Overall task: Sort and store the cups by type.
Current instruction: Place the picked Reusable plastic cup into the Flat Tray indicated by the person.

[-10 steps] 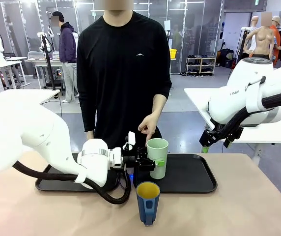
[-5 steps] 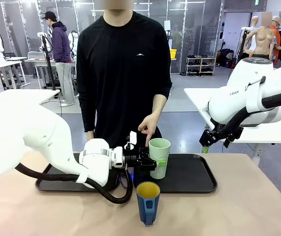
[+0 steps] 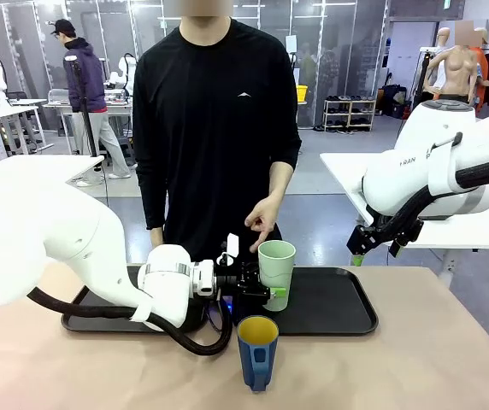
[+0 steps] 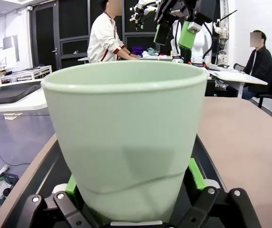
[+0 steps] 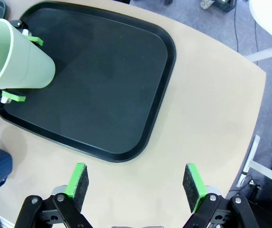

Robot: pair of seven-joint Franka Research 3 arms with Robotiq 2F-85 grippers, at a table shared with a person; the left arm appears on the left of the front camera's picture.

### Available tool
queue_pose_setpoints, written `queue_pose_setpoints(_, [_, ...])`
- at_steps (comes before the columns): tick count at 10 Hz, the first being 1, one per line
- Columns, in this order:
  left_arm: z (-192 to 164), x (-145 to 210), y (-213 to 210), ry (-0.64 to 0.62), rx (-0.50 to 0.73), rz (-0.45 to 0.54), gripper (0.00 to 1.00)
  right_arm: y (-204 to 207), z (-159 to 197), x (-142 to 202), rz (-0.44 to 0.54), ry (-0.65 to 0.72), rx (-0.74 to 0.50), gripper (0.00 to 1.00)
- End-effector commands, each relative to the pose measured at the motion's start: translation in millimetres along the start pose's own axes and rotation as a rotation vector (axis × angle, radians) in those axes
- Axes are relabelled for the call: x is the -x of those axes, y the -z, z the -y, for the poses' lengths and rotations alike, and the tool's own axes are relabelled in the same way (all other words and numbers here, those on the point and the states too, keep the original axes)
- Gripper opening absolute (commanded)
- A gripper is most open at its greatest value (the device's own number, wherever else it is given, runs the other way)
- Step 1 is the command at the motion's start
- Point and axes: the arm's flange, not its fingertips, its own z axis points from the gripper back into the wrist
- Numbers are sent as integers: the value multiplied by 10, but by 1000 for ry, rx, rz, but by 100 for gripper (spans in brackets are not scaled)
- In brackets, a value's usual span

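Note:
A tall mint-green tumbler (image 3: 276, 266) stands upright over the left end of the right black tray (image 3: 338, 306). My left gripper (image 3: 270, 293) is shut on its lower part, one green pad (image 4: 196, 173) pressed against each side of the tumbler (image 4: 126, 137). Whether its base rests on the tray I cannot tell. The dark blue mug (image 3: 257, 352), yellow inside, stands on the bare table in front of the trays, handle toward me. My right gripper (image 3: 360, 248) hangs open above the table's right side, and from above it looks down on its own open fingers (image 5: 135, 183), the tray (image 5: 102, 85) and the tumbler (image 5: 12, 57).
A second black tray (image 3: 91, 320) lies left of the first, partly behind my left arm. A person in black stands at the far edge with one hand (image 3: 263, 220) hovering just above the tumbler. The tan table is bare at the right and front.
The person's hand has dropped slightly and drifted right above the tumbler. My left gripper and the tumbler have barely shifted. The right arm has stayed still.

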Motion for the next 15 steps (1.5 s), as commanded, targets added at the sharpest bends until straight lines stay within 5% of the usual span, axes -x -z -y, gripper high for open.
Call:
queue_pose_setpoints(1, [-8,-27,-29,16,-11,-23,100,-3,7,9,11,3,-1,100])
queue_pose_setpoints(15, [274,-427,-749,30,-104,-234,100,-3,7,9,11,3,-1,100])
